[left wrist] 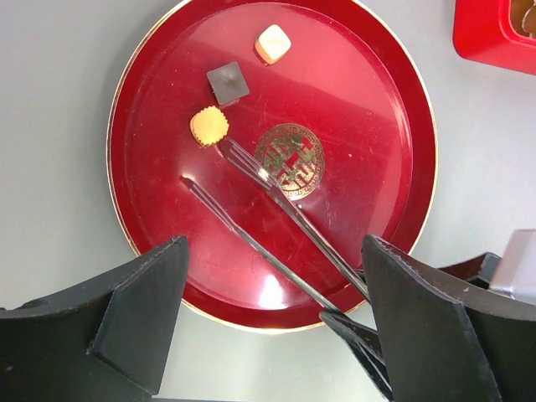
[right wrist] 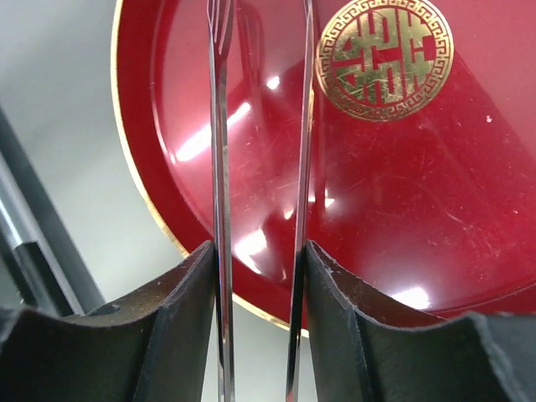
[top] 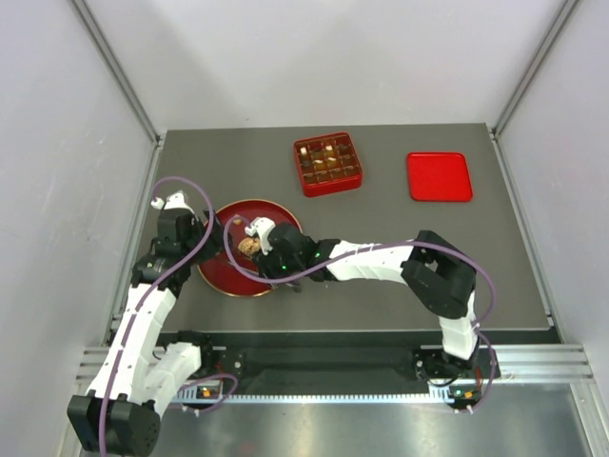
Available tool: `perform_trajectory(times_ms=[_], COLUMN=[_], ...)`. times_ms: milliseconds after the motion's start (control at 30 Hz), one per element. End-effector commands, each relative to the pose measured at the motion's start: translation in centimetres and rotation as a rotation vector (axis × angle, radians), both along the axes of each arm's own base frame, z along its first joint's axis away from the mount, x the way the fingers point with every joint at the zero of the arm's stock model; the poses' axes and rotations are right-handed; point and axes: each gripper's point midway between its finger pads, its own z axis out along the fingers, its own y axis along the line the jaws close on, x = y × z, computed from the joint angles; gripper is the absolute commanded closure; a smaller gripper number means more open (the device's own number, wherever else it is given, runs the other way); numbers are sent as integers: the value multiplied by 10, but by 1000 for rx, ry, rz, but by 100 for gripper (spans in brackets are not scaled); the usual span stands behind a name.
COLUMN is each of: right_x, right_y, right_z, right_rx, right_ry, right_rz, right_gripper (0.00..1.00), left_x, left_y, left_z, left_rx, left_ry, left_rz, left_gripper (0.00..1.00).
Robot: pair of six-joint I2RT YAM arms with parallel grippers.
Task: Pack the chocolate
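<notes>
Steel-grey and slim, the long metal tweezers (right wrist: 219, 167) are clamped between the black fingers of the right gripper (right wrist: 258, 260), which is closed on their shafts. The two prongs stand apart above the round dark-red plate with a gold rim (left wrist: 368, 100). One prong tip lies just beside the tan scalloped round chocolate (left wrist: 209, 126); whether it touches cannot be told. Close by on the plate sits the dark square chocolate (left wrist: 228, 83), and nearer the rim the cream-white square chocolate (left wrist: 273, 43). The left gripper (left wrist: 275, 276) hangs at the plate's left edge, jaws wide apart and empty. Beyond the plate stands the red square box (top: 331, 187) with brown pieces in its compartments. The flat red square lid (top: 439, 176) lies farther right.
</notes>
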Motion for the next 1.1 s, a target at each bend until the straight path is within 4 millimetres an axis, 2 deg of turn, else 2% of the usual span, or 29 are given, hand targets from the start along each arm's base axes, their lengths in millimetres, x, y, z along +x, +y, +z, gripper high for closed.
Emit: perform_trajectory(times_ms=[0,233,533,700,800,1000,1033,1067], right_x=[11,20,25,26,22,16,18,19], right_y=[29,30,44,42,34,3,-2,-9], right_z=[32,33,27,26,36,60,72,69], right_rx=[115,107,100,96,104,144,166,160], right_ry=[-55,-82,-84,-84,-84,-72,-81,-76], right_rz=[-42,-95,-84,-85,-83,-107,-114,-123], right_gripper=[55,55,55,60,62,65,65,65], left_x=[3,3,3,3,3,2,2,3], left_y=[-2,-2,-1,-1,-1,-1,-1,-1], left_z=[11,11,12,12,11,12,11,11], left_rx=[-7,-6,-5,-5,-3,-6,-6,-5], left_ry=[-41,-39,-44,-42,-39,-42,-41,-41], left_rz=[-6,-6,-2,-2,-3,-1,-2,-2], left_gripper=[11,11,11,11,11,11,11,11])
